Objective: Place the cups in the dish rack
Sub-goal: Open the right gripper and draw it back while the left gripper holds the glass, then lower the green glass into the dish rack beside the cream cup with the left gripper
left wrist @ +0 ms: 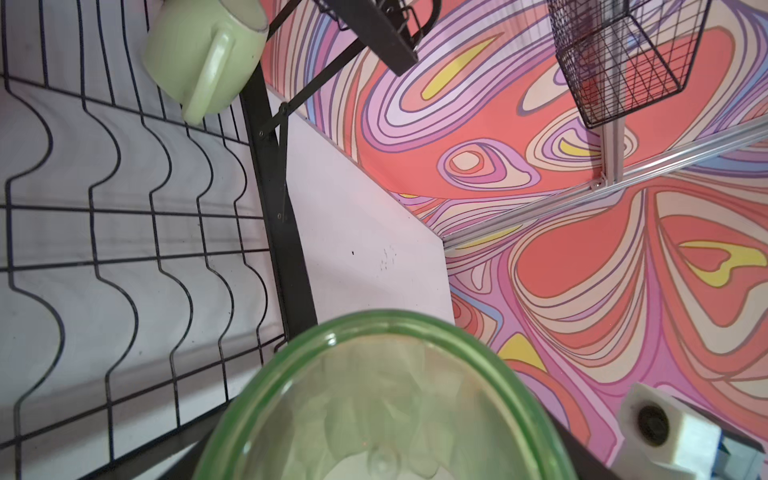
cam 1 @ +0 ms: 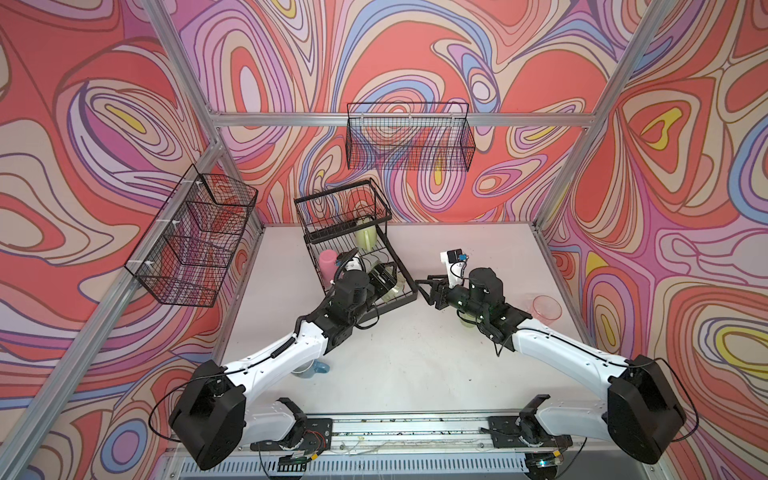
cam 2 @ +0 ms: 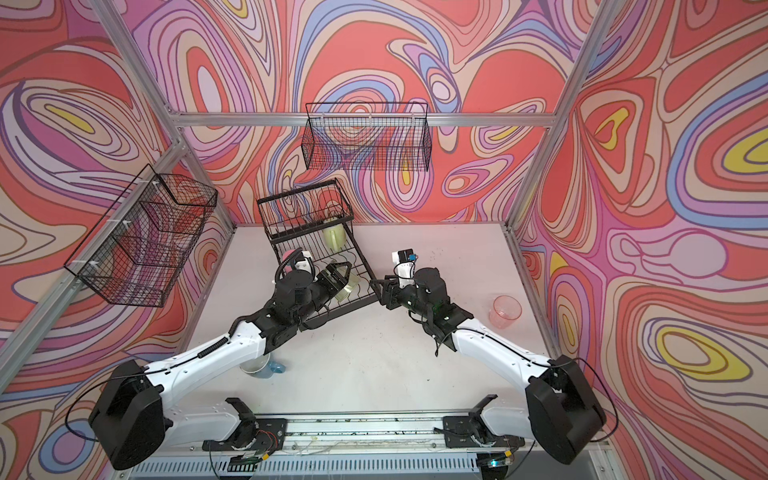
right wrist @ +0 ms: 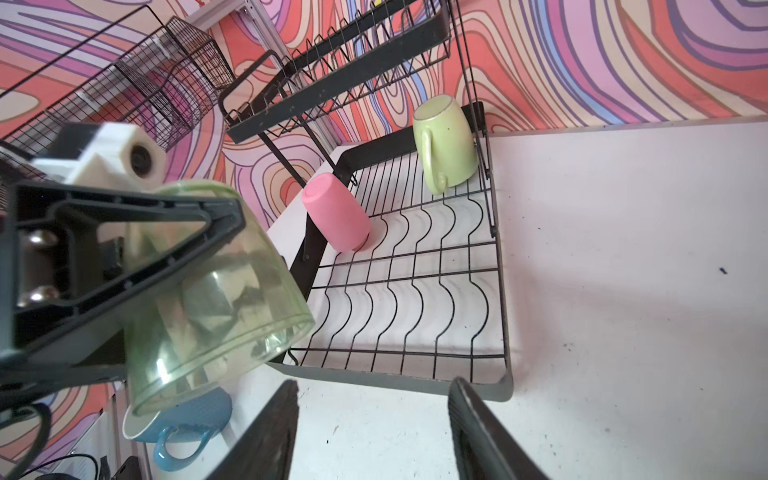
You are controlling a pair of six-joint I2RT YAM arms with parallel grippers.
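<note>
Left gripper (cam 1: 390,282) of mine pinches a green tumbler (right wrist: 216,299) over the rack's (right wrist: 503,291) front, a grip shown clearly from my right wrist. Right gripper (right wrist: 374,436), spread and empty, hangs just beside the rack's corner.

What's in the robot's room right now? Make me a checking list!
Surface: white table.
Job's things: dish rack holds an upside-down opaque pink tumbler and yellow-green mug; blue mug and clear pink tumbler sit on the table.
Clutter: only small dark specks.
End effectors: left end effector grips a green tumbler at the rack's front edge; right end effector open, empty.
Cables: black cable along the left forearm.
Surroundings: mesh wall baskets, swirly walls.
</note>
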